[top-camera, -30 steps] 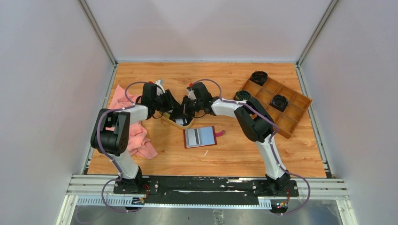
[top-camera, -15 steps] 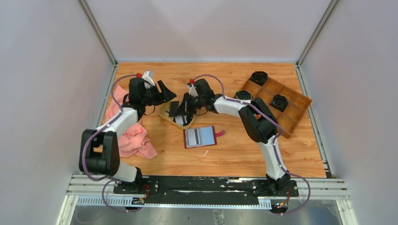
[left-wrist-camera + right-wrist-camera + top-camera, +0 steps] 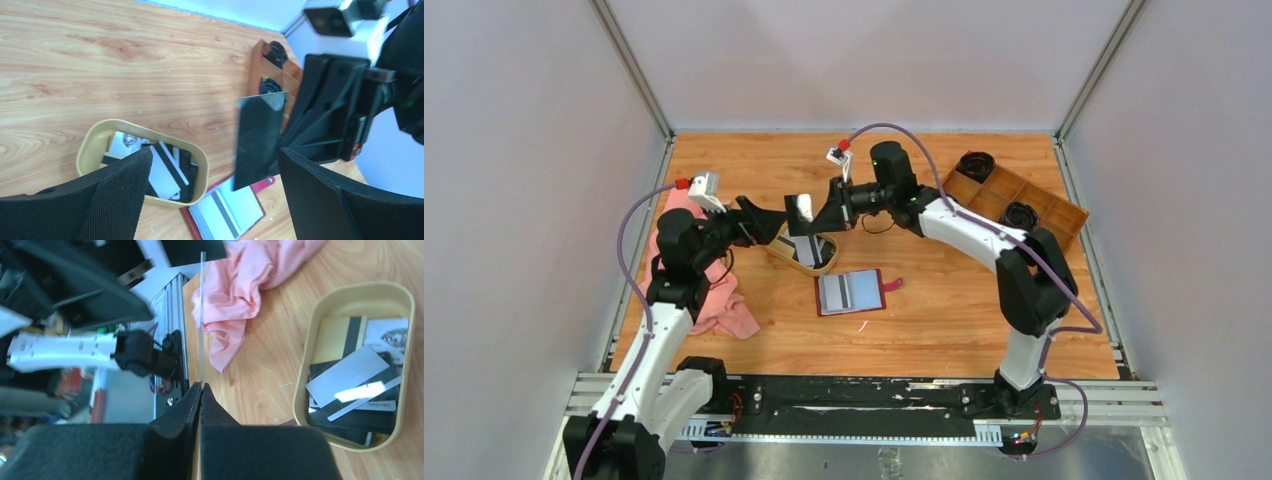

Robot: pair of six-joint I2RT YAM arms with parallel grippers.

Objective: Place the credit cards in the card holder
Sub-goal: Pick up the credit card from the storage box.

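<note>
A black credit card (image 3: 796, 217) hangs upright above the oval tan dish (image 3: 776, 253), with my right gripper (image 3: 822, 214) shut on it. The right wrist view shows that card (image 3: 201, 315) edge-on, rising from the shut jaws (image 3: 201, 387). My left gripper (image 3: 769, 222) stands wide open and empty just left of the card; the held card (image 3: 257, 140) shows beyond its fingers (image 3: 107, 200). Several more credit cards (image 3: 162, 170) (image 3: 352, 382) lie in the dish. The red card holder (image 3: 852, 292) (image 3: 227, 212) lies open flat in front of the dish, a striped card in it.
A pink cloth (image 3: 714, 290) (image 3: 240, 290) lies at the table's left. The brown wooden compartment tray (image 3: 1034, 215) with black round items stands at the back right. The right gripper (image 3: 350, 110) sits close to the left gripper's right finger.
The left gripper has opened wide and pulled back left from the dish. The right gripper has lifted away from the dish with the black card in it.
</note>
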